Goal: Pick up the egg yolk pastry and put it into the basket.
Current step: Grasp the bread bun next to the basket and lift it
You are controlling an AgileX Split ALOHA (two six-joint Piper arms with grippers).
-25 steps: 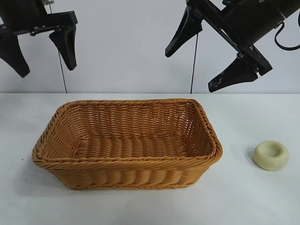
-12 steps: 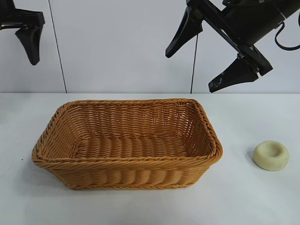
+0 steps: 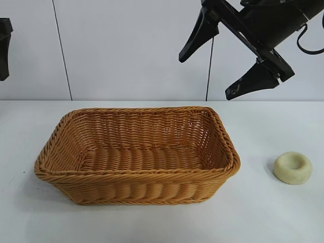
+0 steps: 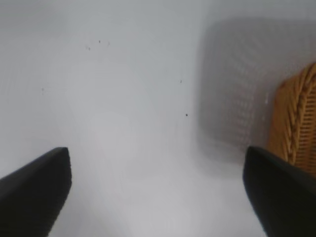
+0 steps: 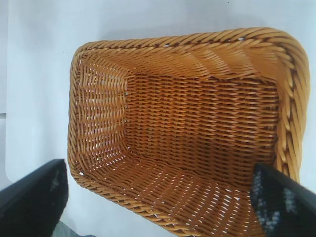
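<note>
- The left gripper (image 3: 3,48) is cut off at the left edge of the exterior view: only 1 dark finger shows there, high above the worktop (image 3: 152,223). In its own wrist view 2 fingers (image 4: 34,190) stand far apart with nothing between them, over bare worktop.
- That wrist view catches only a sliver of the basket (image 4: 298,128), a corner of woven rim at the picture's edge, with a soft shadow beside it.
- The right gripper (image 3: 223,61) hangs high above the basket's right end, tilted downward. Its arm runs out of the top right corner of the exterior view. Its 2 fingers (image 3: 195,38) are spread wide and hold nothing.
- In the right wrist view the finger tips are cropped at the lower corners, and the basket's near rim passes out of the picture below.
- The basket sits at the centre of the worktop, long side facing the exterior camera, its whole braided rim in sight there. Its inside shows only weave.
- The egg yolk pastry (image 3: 292,167) lies on the worktop to the right of the basket, well apart from it and near the right edge of the exterior view, dimple up. Nothing touches it.
- Open worktop lies all around the basket, widest to its right in the exterior view.
- Count: 1 basket, 1 pastry, 2 grippers.
</note>
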